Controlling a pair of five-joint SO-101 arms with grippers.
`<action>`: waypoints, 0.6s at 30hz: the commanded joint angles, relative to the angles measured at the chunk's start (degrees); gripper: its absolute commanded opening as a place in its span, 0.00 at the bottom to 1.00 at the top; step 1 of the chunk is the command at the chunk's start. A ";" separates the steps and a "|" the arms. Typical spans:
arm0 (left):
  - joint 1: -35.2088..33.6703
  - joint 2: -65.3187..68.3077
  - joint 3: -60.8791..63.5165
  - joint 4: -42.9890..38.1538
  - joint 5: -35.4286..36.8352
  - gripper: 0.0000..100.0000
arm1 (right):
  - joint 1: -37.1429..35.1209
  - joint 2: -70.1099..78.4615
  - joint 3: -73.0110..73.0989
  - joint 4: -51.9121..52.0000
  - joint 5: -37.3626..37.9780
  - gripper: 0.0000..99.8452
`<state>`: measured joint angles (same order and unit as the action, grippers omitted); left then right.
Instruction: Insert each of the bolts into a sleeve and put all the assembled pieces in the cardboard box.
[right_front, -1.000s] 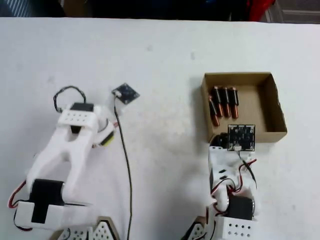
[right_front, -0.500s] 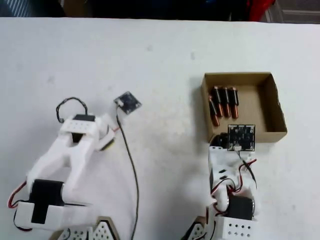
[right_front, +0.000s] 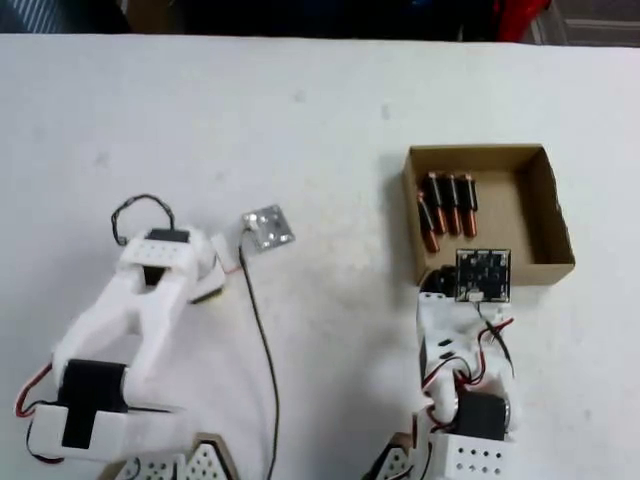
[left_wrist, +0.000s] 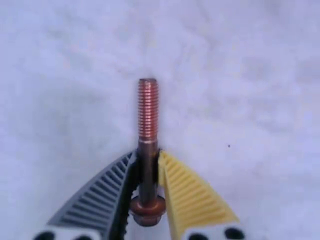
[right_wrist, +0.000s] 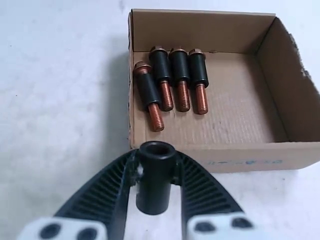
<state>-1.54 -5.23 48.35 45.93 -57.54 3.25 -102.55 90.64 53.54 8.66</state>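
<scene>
My right tool (right_wrist: 155, 156) is clenched on a black sleeve (right_wrist: 155, 185), gripping it by its sides with the open bore facing my wrist camera. The sleeve sits just outside the near wall of the cardboard box (right_wrist: 200, 26). From above, my right arm (right_front: 460, 350) ends at that near wall, close to the box corner that faces my other arm. My left tool (left_wrist: 147, 156) is clenched as well, grasping a copper-coloured bolt (left_wrist: 148, 120). A grey finger (left_wrist: 100, 200) and a yellow finger (left_wrist: 190, 195) pinch the smooth shank just above the flanged head. The threaded end sticks out past the fingertips over the white desk (left_wrist: 260, 75). From above, my left arm (right_front: 140, 300) is well apart from the box, out to its left, with a black cable (right_front: 262, 340) running along the desk between the arm and the box. Inside the box lie four assembled pieces (right_wrist: 172, 75), each a copper bolt pushed through a black sleeve. They rest side by side on the box floor against the side wall that faces my left arm. Their heads point toward the far wall and their threaded ends toward the near wall. The one closest to that side wall is set a little nearer to me than the other three and lies slightly tilted.
</scene>
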 joint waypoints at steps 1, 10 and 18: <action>-0.48 -3.12 -0.62 0.70 -0.44 0.02 | -0.57 -0.66 -0.26 -1.54 -0.18 0.03; -0.57 -3.12 -3.43 6.15 -0.53 0.11 | -0.57 -0.66 -0.26 -1.54 -0.18 0.03; -0.57 -3.12 -7.21 8.79 -0.53 0.15 | -0.57 -0.66 -0.26 -1.54 -0.18 0.03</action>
<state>-1.89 -5.32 44.13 54.02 -57.54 3.25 -102.55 90.64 53.54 8.66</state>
